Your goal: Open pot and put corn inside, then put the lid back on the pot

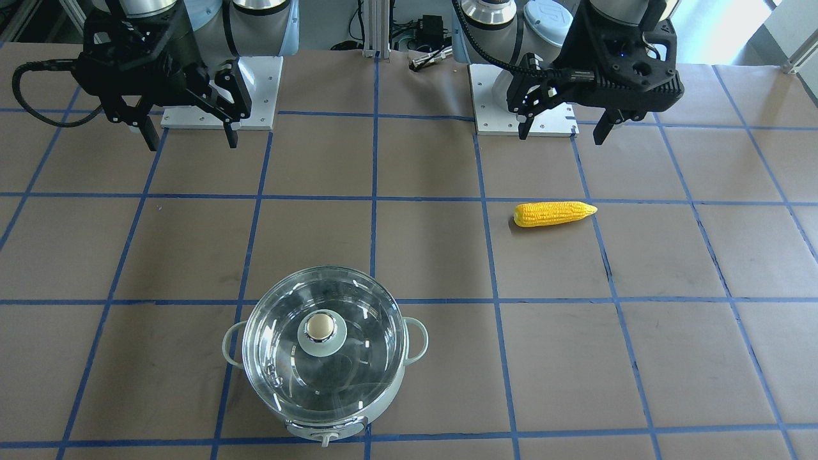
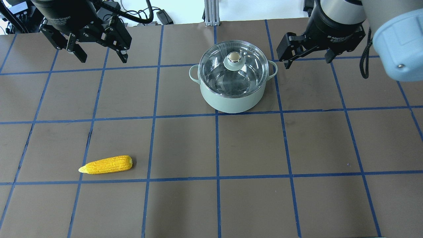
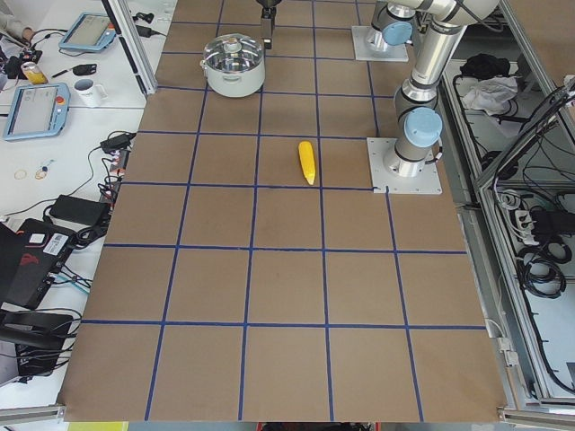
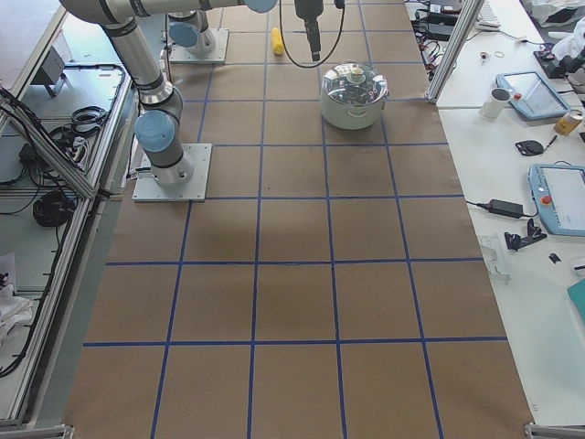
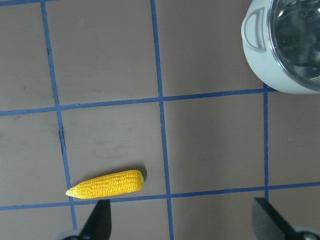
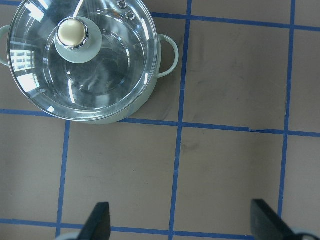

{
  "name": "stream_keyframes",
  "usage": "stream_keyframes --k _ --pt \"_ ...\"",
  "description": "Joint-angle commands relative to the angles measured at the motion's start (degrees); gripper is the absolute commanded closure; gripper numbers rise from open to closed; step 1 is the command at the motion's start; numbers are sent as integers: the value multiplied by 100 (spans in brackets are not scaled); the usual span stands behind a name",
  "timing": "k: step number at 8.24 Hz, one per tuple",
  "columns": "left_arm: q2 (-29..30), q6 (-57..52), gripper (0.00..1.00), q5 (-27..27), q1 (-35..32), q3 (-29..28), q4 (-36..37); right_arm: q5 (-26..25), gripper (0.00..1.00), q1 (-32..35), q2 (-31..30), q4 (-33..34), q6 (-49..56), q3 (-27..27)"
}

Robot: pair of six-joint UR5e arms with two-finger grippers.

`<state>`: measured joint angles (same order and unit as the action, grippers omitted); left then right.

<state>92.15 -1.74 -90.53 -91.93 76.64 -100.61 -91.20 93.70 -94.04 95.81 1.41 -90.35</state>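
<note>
The pale green pot stands at the far middle of the table with the clear glass lid shut on it, its beige knob on top. The yellow corn lies flat on the robot's near left, far from the pot. My left gripper is open and empty, high above the near left of the table. My right gripper is open and empty, high just right of the pot. The left wrist view shows the corn and the pot's edge. The right wrist view shows the lid.
The table is covered in brown paper with a grid of blue tape lines. White arm base plates sit at the robot's edge. A side bench with tablets and a mug runs along the operators' side.
</note>
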Motion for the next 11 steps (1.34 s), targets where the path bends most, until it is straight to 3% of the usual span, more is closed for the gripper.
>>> stream_keyframes --k 1,5,7,10,11 --pt "-12 16 0 -8 0 9 -2 -3 0 -1 0 -1 0 0" --pt "5 156 0 -17 53 9 -81 -3 0 -9 0 -1 0 0" --pt "40 900 0 61 114 192 -38 -3 0 -1 0 -1 0 0" --pt "58 3044 0 -17 473 659 303 -12 0 8 61 112 -53 17" --pt "23 3492 0 53 509 729 436 -220 0 -1 227 183 8 52"
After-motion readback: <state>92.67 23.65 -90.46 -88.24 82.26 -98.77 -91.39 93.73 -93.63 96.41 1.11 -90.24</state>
